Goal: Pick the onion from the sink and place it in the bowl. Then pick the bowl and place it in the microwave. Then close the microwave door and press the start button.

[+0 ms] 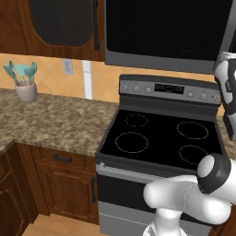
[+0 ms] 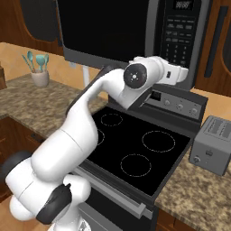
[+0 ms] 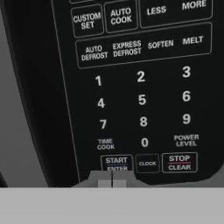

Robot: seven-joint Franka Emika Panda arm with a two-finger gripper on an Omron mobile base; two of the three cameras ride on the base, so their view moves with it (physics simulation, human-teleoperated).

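Fingers (image 3: 112,179) pressed together, tips at START button (image 3: 116,162) on microwave (image 2: 135,27) panel's lower edge.

Microwave (image 2: 135,27) above stove (image 2: 135,149)

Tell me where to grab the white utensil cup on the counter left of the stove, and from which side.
Probably grip the utensil cup around its bare lower wall, coming in level from the front. It stands upright, and the teal utensils fanning out of its mouth block a top approach.
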